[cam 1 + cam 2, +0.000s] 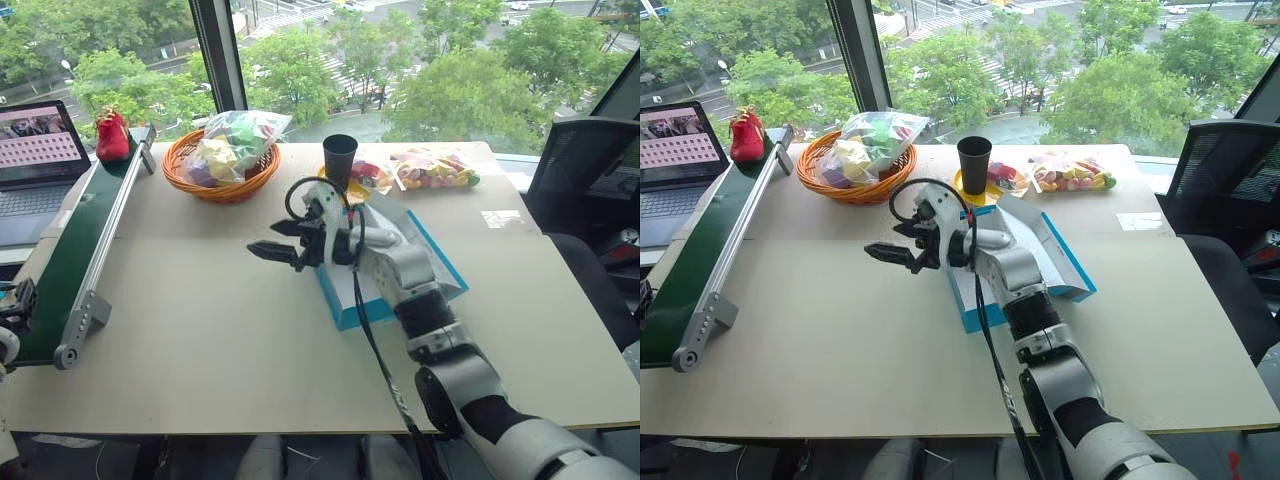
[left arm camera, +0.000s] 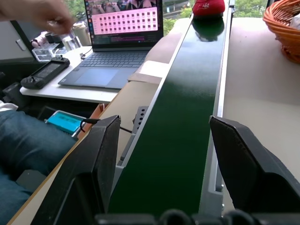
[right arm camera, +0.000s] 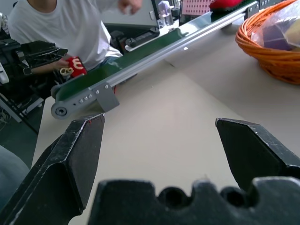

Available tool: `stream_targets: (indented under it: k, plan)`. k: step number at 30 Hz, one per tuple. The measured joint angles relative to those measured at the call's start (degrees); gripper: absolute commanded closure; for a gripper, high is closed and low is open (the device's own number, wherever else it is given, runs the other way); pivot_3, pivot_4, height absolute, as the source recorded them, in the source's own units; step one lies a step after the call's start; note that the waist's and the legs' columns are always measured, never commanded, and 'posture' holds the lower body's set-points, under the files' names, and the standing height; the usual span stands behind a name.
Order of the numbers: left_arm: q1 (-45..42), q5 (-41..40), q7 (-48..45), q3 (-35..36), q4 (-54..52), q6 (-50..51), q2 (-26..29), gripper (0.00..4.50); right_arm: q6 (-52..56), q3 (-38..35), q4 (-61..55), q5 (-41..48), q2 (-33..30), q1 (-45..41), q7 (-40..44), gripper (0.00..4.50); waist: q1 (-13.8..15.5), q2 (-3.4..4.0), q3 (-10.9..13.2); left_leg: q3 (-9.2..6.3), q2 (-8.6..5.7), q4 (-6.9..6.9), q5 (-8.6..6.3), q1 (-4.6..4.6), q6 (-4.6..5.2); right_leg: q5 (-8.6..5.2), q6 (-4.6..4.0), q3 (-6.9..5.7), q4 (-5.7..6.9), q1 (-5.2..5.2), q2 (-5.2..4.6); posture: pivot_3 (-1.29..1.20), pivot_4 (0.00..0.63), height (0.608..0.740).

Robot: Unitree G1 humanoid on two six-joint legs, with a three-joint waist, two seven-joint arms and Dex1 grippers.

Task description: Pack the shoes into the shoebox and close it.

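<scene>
One red shoe (image 1: 112, 137) sits at the far end of the green conveyor belt (image 1: 70, 260), beside the laptop (image 1: 35, 150); a second red shoe (image 3: 75, 67) is in a person's hand near the belt's other end. Shoebox (image 1: 1065, 275) lies open on the tabletop (image 1: 200, 330), partly hidden under the right arm. Right hand (image 1: 285, 240) hovers level above the tabletop, fingers spread wide, empty. Left hand (image 2: 168, 159) faces along the belt, fingers well apart, empty. Judgement: fabric sneaker is light, soft, compressible; best pinched across the midfoot or heel collar, not the laces. Cardboard lid dents easily.
</scene>
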Motion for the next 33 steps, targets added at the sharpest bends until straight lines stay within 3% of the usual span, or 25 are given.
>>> stream_targets:
  k: [14,17,19,33]
  plan:
    - [-11.58,0.64,-8.46,-7.72,25.26,-8.08,8.92,1.28,6.44,2.15,-15.28,2.35,-4.85,6.26,0.73,0.03,-0.17,-0.04,-0.02,0.00,0.15,-0.02,0.00,0.02,-0.01,0.00,0.00,-0.09,0.10,-0.06,0.11,0.00,0.150,0.738]
    - [-15.24,0.70,-10.42,-8.29,31.84,-10.51,11.97,0.66,7.24,2.12,-17.35,3.12,-6.22,7.06,0.90,0.00,-0.19,-0.05,-0.02,0.01,0.17,-0.03,0.00,0.07,-0.01,0.00,0.00,-0.11,0.11,-0.04,0.11,0.00,0.150,0.738]
    - [-17.13,0.76,-11.26,-9.24,35.31,-11.97,13.08,0.02,7.36,2.04,-17.96,3.32,-6.56,7.23,0.36,0.00,-0.19,-0.05,-0.02,0.02,0.18,-0.05,0.00,0.08,-0.01,0.00,0.00,-0.12,0.11,-0.05,0.11,0.00,0.150,0.738]
    - [-23.53,-0.29,-11.54,-11.19,46.79,-13.67,13.78,0.02,7.36,2.10,-18.94,3.36,-7.32,7.79,-1.11,0.00,-0.21,-0.07,-0.03,0.02,0.19,-0.03,0.00,0.08,-0.01,0.00,0.00,-0.14,0.29,-0.09,0.12,0.00,0.150,0.738]
